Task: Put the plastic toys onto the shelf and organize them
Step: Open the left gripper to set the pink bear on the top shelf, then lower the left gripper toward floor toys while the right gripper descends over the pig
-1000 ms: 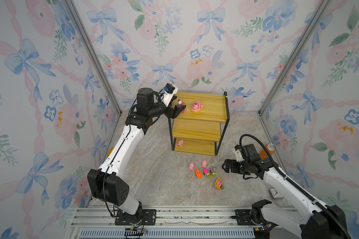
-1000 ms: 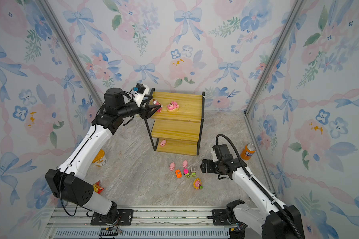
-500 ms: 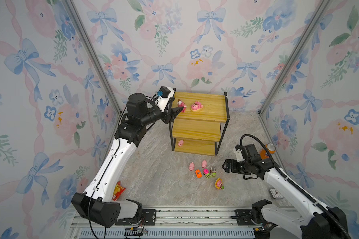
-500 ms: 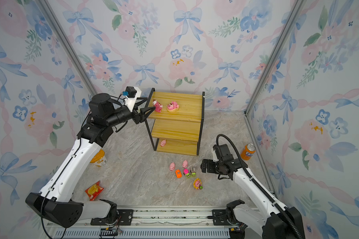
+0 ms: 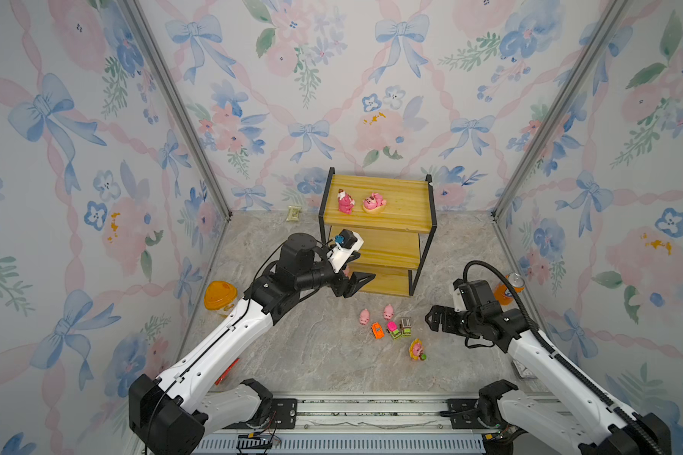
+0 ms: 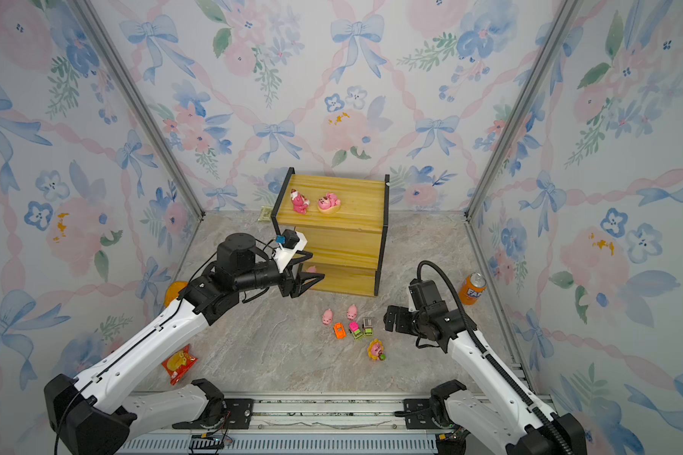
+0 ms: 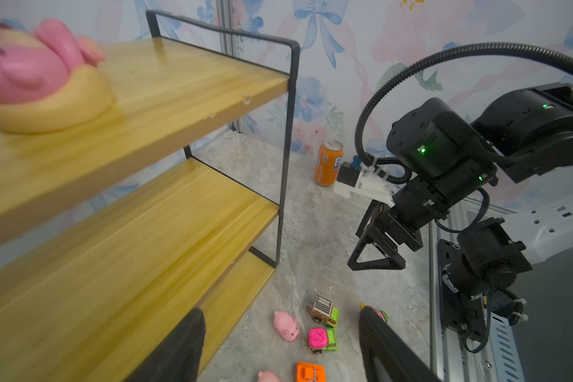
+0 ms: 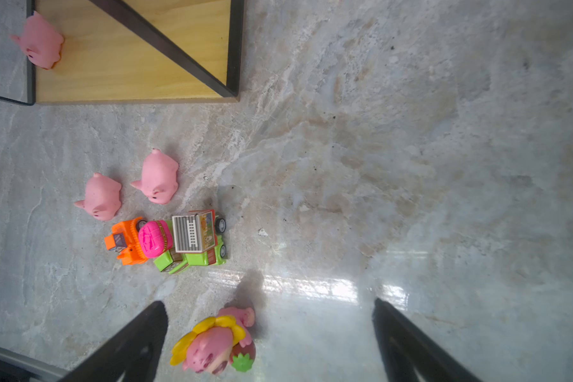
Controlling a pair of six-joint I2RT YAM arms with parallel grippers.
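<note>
Pink flower bear point(image 5: 417, 350): on the floor point(image 5: 312, 354), nearest my base, unshelved.
Cars point(image 5: 393, 329): three bunched together, two pigs point(image 5: 364, 316) just behind.
Right gripper point(image 5: 430, 318): jaws wide, empty, low beside the cars; I judge it poised to pick.
Left gripper point(image 5: 365, 267): jaws apart, empty, at the shelf point(image 5: 387, 226), lower front.
Shelf: two bears point(image 5: 344, 201) side by side on top, a lone pig point(image 8: 40, 39) on the bottom board; sorting by kind, I judge.

Open floor point(image 8: 411, 165) beside clustered mini cars point(image 8: 166, 241)
</note>
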